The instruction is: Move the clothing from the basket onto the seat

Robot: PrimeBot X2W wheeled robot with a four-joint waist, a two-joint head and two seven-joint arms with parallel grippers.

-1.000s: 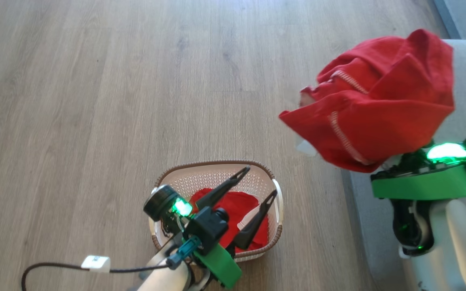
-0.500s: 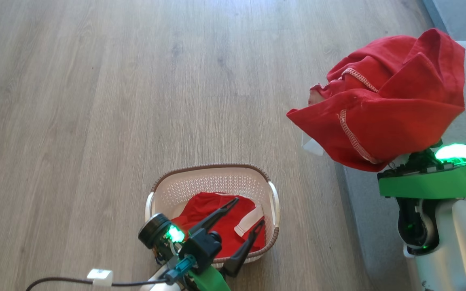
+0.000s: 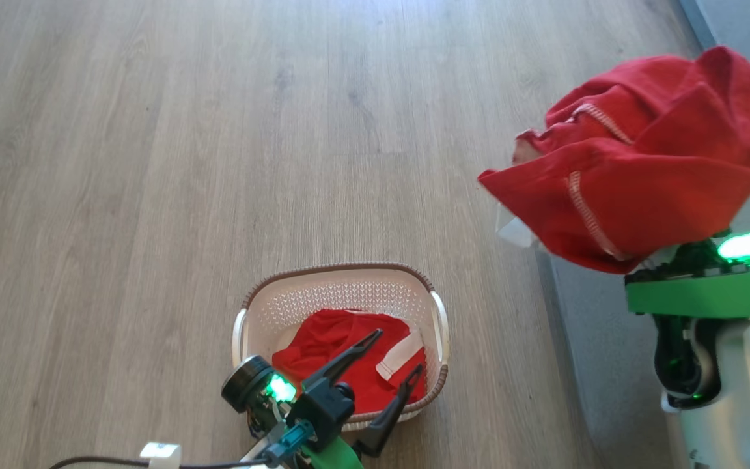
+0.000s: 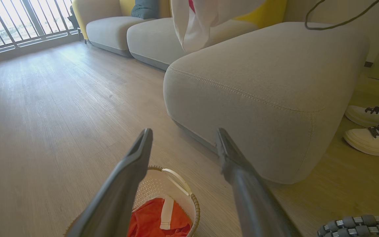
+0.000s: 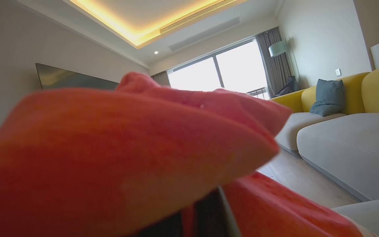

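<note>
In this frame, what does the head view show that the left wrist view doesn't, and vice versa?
Head view: the right arm's green wrist under the red folds of the raised garment, and the whole rim of the basket. Left wrist view: a person's white shoes, a railing, yellow-backed sofas. Shared: the basket with a second garment inside, the open left tool over it, the grey seat, the wood floor.

Left pincer [image 3: 399, 352] hangs low, spread wide; right pincer [image 5: 209, 210] is raised, clamped tight.
</note>
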